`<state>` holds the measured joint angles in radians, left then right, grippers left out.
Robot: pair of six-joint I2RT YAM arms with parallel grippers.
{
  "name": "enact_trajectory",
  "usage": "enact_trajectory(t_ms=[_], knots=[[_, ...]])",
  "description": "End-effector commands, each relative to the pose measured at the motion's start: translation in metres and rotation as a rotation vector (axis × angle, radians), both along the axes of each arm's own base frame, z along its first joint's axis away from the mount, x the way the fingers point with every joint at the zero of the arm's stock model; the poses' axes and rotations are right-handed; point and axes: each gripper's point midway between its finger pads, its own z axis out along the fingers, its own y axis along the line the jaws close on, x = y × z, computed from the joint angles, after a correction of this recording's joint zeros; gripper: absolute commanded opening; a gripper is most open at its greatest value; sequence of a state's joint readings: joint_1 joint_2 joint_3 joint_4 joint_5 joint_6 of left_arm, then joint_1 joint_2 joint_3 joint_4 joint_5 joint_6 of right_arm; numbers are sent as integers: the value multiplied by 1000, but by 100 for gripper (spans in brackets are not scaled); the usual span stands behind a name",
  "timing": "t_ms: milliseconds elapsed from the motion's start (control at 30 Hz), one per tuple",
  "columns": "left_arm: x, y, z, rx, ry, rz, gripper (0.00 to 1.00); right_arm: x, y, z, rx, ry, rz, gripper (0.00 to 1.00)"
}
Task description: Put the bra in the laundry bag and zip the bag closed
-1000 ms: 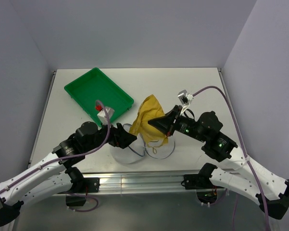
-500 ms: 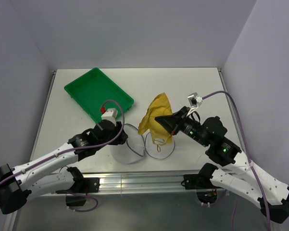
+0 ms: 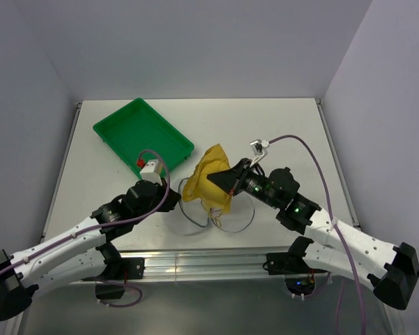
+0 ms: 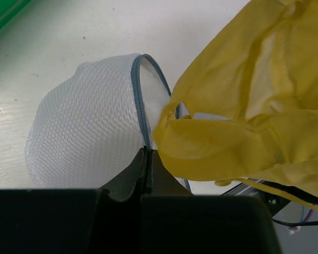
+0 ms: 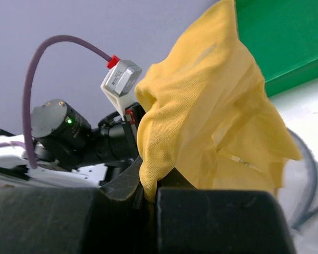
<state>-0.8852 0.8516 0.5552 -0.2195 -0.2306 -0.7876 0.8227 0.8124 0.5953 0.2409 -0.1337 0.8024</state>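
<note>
The bra [image 3: 208, 180] is a crumpled bunch of thin mustard-yellow fabric, folded over itself with a slim strap looping out below. The right gripper [image 3: 221, 181] is clamped on it and holds it off the table [image 3: 279, 125], over the laundry bag [image 3: 195, 218] near the middle of the near edge. The bag is white translucent mesh with a grey zipper rim, its mouth gaping. The left gripper [image 4: 147, 154] is pinched tight on that rim, with the bra's lowest fold just beside it. The green tray [image 3: 143, 136] lies toward the far left corner.
</note>
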Motion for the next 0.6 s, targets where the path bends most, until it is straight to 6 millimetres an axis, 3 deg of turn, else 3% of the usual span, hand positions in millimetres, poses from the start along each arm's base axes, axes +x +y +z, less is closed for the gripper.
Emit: enact_trajectory(t_ms=[0,67,100,200,333,567], knots=[[-1,-7,22,-135,-52,1,0,-3,11,21,147,-16,19,0],[-3,-6,22,-164,-66,-1,0,-3,15,15,175,0,20,0],[-4,-6,23,-175,-73,-5,0,-2,15,2,165,15,13,0],[-8,-6,19,-189,-74,-22,0,6,18,-15,187,40,-14,0],[-9,-8,22,-215,-88,-31,0,10,35,-53,141,114,7,0],[-10,-10,31,-225,-113,-54,0,-6,64,-93,54,183,94,0]])
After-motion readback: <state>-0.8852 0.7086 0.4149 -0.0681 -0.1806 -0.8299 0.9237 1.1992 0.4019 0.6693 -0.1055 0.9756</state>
